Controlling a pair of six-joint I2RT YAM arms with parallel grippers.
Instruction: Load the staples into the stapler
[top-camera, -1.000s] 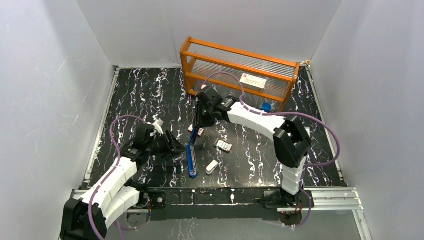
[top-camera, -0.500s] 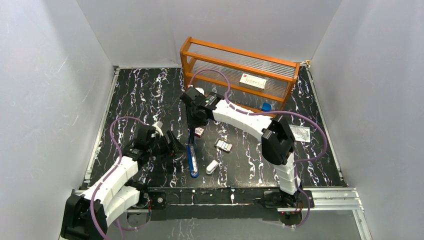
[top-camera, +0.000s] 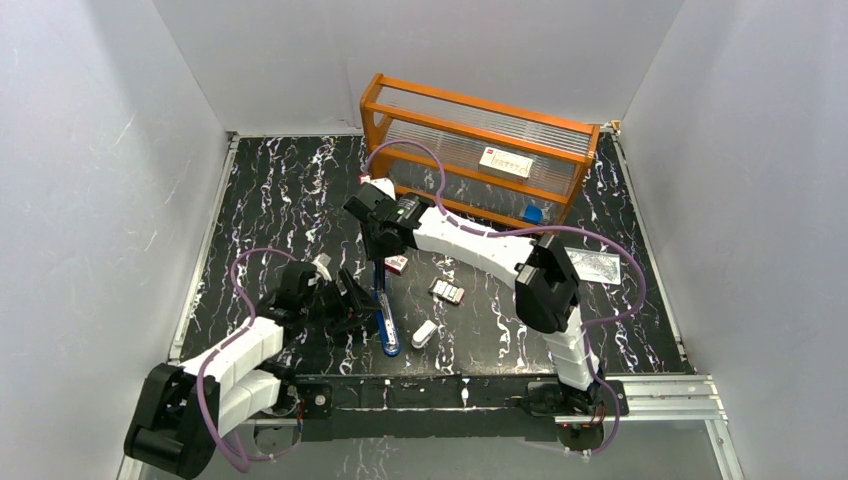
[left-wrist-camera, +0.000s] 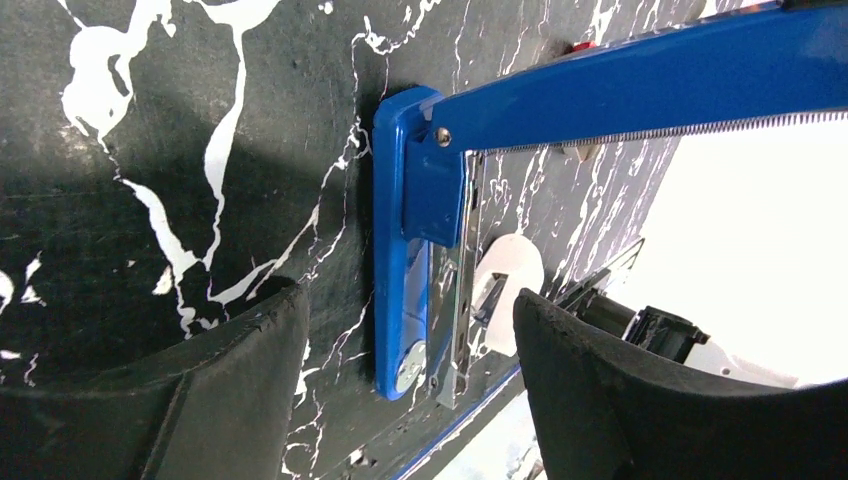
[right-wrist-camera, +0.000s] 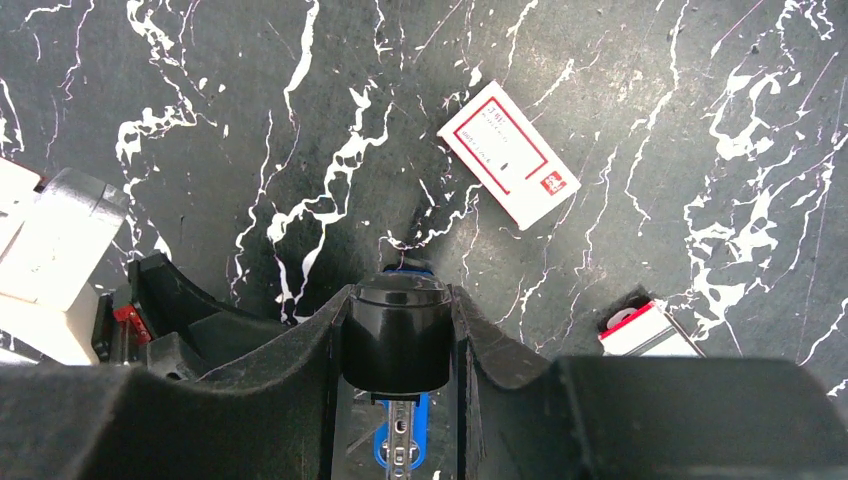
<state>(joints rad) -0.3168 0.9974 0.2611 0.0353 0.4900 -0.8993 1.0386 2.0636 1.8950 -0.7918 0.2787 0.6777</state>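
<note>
The blue stapler (top-camera: 385, 322) lies hinged open near the table's front, its base (left-wrist-camera: 402, 270) flat with the metal channel (left-wrist-camera: 458, 300) bare. My right gripper (right-wrist-camera: 400, 325) is shut on the black front end (right-wrist-camera: 398, 345) of the raised top arm (left-wrist-camera: 640, 85). My left gripper (left-wrist-camera: 410, 395) stands open, one finger on each side of the base's end, touching neither side. The silvery-grey staples (top-camera: 447, 292) lie on the table to the right of the stapler, away from both grippers.
A small red-and-white box (top-camera: 397, 264) lies by the stapler's far end; the right wrist view shows such a box (right-wrist-camera: 508, 152) too. A white rounded object (top-camera: 425, 333) sits right of the base. An orange rack (top-camera: 480, 140), a blue cap (top-camera: 533, 213) and a clear bag (top-camera: 600, 266) lie behind.
My left gripper has opened wider and moved down to the stapler's base. My right gripper has swung left with the stapler's black end in it.
</note>
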